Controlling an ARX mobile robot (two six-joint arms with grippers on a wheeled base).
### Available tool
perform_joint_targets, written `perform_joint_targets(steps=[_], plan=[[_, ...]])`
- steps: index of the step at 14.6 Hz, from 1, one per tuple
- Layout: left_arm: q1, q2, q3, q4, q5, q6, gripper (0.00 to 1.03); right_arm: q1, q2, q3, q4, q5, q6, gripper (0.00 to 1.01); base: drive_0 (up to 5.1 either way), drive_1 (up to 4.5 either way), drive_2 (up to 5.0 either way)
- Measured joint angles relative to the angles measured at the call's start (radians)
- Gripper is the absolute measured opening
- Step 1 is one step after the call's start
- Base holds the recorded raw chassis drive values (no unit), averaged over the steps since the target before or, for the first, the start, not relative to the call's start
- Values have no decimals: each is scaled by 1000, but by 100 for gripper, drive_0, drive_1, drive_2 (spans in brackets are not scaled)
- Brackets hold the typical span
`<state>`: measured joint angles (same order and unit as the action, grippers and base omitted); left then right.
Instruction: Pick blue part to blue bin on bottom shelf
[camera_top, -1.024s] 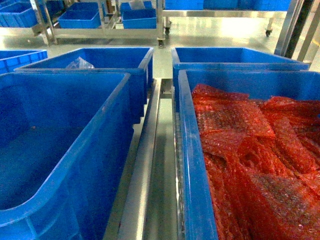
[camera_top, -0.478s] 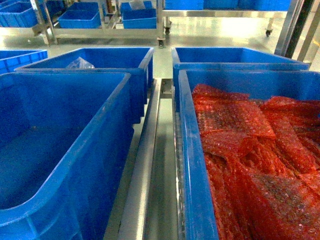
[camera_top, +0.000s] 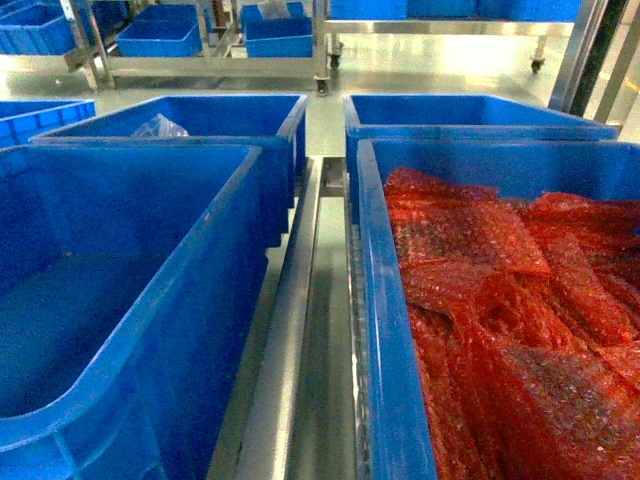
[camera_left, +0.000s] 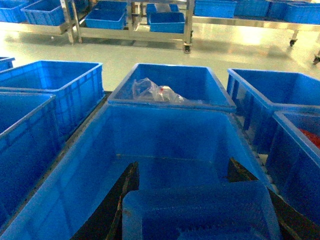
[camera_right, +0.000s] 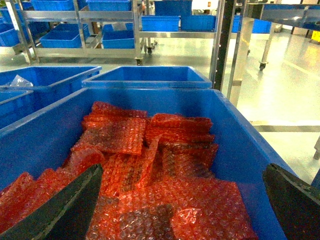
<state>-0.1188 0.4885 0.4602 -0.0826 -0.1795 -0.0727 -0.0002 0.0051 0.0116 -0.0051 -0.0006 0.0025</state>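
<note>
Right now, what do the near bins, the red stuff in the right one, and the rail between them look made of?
Near bins: moulded plastic, blue, semi-gloss; thick rolled rims.
Red stuff: bubble-wrap bags or sheets, by the dimpled translucent film; contents can't be told.
Rail: likely stainless steel, brushed grey with soft reflections.
Blue part in the left claw: apparently ribbed blue plastic.

All I see of my own hardware is fingers: the left gripper's (camera_left: 200, 210) two dark, curved blades at the bottom of its wrist frame, and the right gripper's (camera_right: 180, 210) broad, matte black ones in the lower corners.
</note>
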Motion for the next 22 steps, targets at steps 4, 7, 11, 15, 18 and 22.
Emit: perform_joint_targets(steps=[4,7,11,15,18,22], plan=[[0,0,0,0,0,0,44,0,0,0,0,0,0,98,0,0,0],[0,0,0,0,0,0,44,0,0,0,0,0,0,98,0,0,0],[0,0,0,0,0,0,44,0,0,0,0,0,0,98,0,0,0],[0,0,0,0,0,0,44,0,0,0,0,0,0,98,0,0,0],[0,0,0,0,0,0,44,0,0,0,0,0,0,98,0,0,0],[0,0,0,0,0,0,44,0,0,0,0,0,0,98,0,0,0]])
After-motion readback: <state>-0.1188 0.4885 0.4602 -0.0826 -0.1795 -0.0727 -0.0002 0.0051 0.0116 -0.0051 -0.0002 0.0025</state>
